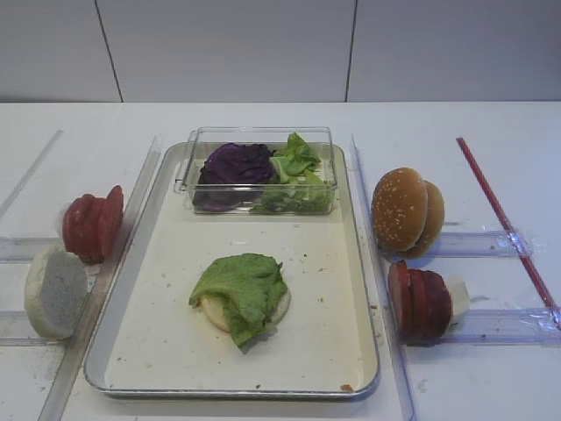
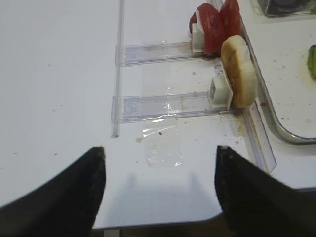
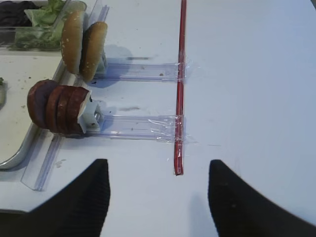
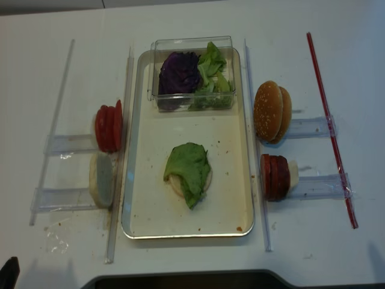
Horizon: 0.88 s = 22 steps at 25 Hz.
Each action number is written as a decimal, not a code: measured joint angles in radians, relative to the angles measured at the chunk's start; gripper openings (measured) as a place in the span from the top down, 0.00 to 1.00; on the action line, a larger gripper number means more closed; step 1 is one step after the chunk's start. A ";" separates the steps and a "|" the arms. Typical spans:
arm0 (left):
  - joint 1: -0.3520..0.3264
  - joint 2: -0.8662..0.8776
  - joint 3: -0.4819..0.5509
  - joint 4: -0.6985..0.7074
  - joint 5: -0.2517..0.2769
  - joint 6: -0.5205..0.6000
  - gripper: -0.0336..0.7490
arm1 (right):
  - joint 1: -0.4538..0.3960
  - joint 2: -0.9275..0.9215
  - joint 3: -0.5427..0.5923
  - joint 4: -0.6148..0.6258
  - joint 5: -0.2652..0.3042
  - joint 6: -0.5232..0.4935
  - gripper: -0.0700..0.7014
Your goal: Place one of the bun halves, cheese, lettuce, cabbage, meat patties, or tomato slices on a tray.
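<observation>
The tray [image 1: 166, 351] holds a pale bun half [image 1: 279, 307] with a lettuce leaf [image 1: 241, 285] draped over it. Purple cabbage [image 1: 235, 165] and more lettuce [image 1: 298, 175] fill a clear box at the tray's back. Left of the tray stand tomato slices [image 1: 92, 224] and a pale bun half [image 1: 54, 291] on edge. On the right stand sesame bun halves [image 1: 405, 210] and meat patties [image 1: 419, 300]. Cheese is out of view. My right gripper [image 3: 158, 163] is open over bare table, right of the patties [image 3: 57, 108]. My left gripper [image 2: 160, 150] is open at the table's front edge, empty.
Clear plastic holders [image 1: 486, 244] and long clear rails [image 1: 377, 263] flank the tray. A red strip [image 1: 504, 219] lies taped across the right holders. A bit of clear film [image 2: 163, 150] and crumbs lie on the table before the left gripper.
</observation>
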 joint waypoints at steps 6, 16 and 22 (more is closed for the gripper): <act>0.000 0.000 0.000 0.000 0.000 0.000 0.40 | 0.000 0.000 0.000 0.000 0.000 -0.002 0.32; 0.000 0.000 0.000 0.000 0.000 0.000 0.40 | 0.000 0.000 0.000 0.000 -0.002 -0.002 0.32; 0.000 0.000 0.000 0.000 0.000 0.000 0.40 | 0.000 0.000 0.000 0.000 -0.002 -0.002 0.32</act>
